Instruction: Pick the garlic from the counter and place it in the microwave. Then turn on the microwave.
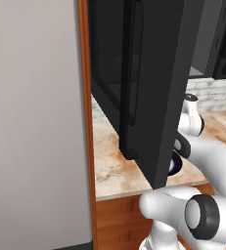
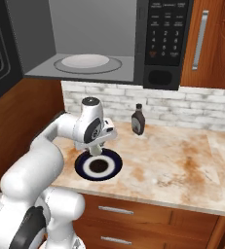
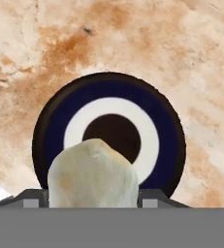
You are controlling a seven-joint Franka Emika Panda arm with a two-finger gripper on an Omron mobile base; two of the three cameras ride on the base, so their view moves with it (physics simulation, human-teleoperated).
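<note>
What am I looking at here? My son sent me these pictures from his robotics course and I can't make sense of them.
It is a simulated kitchen with a white robot arm. Two pictures come from cameras behind the arm, one on each side; the third looks along its gripper. The gripper holds a garlic between its fingers, above a plate with dark blue and white rings that lies on the counter. A sauce bottle stands near the brick wall. Above, the microwave is open; its door hangs in front of the left camera, and its glass tray shows inside.
</note>
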